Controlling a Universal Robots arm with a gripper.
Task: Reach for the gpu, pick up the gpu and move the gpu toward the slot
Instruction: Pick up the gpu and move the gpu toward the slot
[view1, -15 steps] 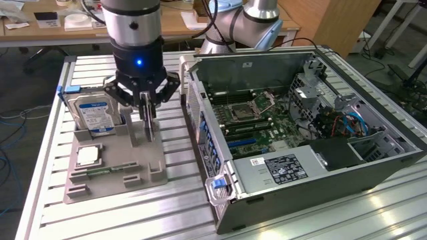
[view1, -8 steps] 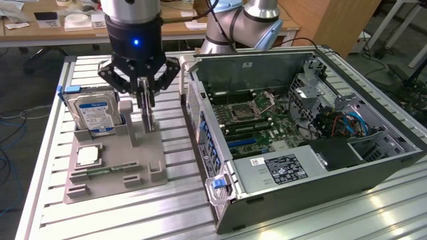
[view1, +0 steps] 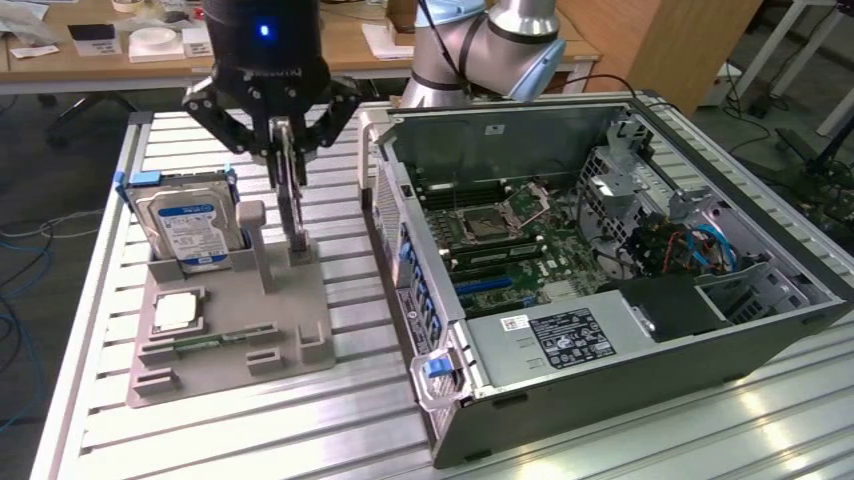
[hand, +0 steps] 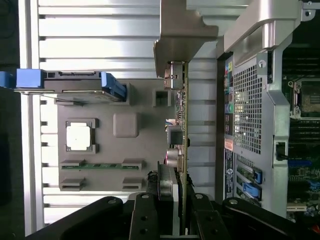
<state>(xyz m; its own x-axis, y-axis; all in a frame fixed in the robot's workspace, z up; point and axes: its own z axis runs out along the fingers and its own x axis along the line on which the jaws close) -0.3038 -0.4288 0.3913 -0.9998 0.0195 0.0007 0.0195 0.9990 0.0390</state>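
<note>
just one hand (view1: 290, 172) tight on one upright gpu (view1: 299, 228), one hard drive (view1: 187, 222) nearby

hard drive (view1: 187, 225), CPU chip (view1: 176, 312), computer case (view1: 667, 385)

A black gripper (view1: 286, 150) carries a small blue light. The gpu (view1: 296, 205) is a slim grey strip. The silver hard drive (view1: 187, 225) has a blue label. The tray (view1: 234, 325) is matte grey, the table (view1: 267, 430) ribbed silver, and the computer case (view1: 601, 390) grey with a dotted, perforated side.
</note>
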